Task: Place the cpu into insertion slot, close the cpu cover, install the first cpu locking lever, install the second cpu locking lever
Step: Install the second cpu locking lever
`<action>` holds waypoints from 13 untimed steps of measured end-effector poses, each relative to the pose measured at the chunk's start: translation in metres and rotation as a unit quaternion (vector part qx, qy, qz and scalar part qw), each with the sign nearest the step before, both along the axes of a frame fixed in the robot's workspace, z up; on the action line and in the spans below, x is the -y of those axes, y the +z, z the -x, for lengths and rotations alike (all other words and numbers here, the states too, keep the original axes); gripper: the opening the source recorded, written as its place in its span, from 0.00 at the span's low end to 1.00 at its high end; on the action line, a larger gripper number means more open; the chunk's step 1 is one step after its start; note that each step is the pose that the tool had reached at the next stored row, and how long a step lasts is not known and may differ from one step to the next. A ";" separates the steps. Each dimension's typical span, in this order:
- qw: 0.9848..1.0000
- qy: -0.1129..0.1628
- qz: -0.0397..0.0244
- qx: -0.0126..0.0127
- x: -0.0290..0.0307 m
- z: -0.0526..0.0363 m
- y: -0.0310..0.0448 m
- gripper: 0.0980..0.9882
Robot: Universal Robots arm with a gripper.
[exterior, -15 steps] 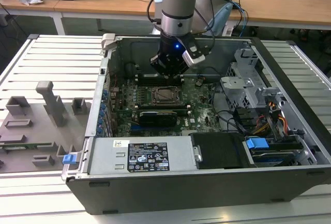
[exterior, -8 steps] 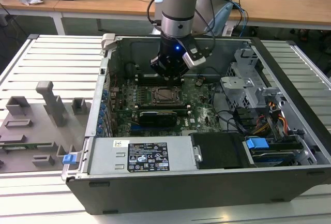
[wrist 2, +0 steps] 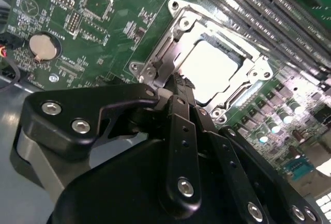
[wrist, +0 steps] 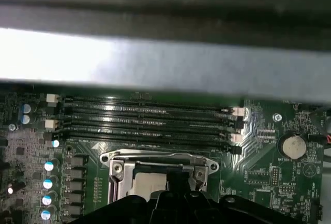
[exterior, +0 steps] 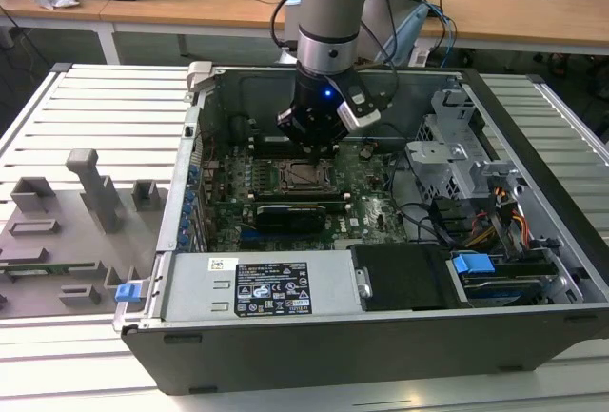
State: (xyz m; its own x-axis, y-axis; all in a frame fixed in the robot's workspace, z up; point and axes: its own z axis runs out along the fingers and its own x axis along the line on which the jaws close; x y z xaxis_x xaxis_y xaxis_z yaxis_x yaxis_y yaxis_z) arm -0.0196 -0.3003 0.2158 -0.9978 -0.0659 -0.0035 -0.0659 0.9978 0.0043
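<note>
Your gripper (exterior: 314, 141) is down over the insertion slot (exterior: 306, 175) inside the open computer case (exterior: 381, 336).

In the second wrist view the cpu (wrist 2: 212, 70) already lies flat in the insertion slot (wrist 2: 207, 63), its pale top framed by the cpu cover (wrist 2: 170, 61), which appears to be lowered around it. Your fingers (wrist 2: 178, 87) look drawn together with nothing between them, tip resting at the slot's edge nearest the coin battery (wrist 2: 42, 47), probably to press hardware there; you cannot tell whether a locking lever is engaged. In the first wrist view the memory slots (wrist: 150, 120) lie just beyond the slot.
</note>
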 end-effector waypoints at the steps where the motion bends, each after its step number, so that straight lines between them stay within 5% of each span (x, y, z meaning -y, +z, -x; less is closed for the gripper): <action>1: 1.000 0.000 0.000 0.000 0.0010 0.0000 0.0000 0.01; 5: 1.000 0.000 0.000 -0.002 0.0010 0.0000 0.0068 0.01; 7: 1.000 0.000 0.000 -0.005 0.0010 0.0000 0.0253 0.01; 13: 1.000 0.000 -0.003 -0.007 0.0194 -0.0001 0.0261 0.01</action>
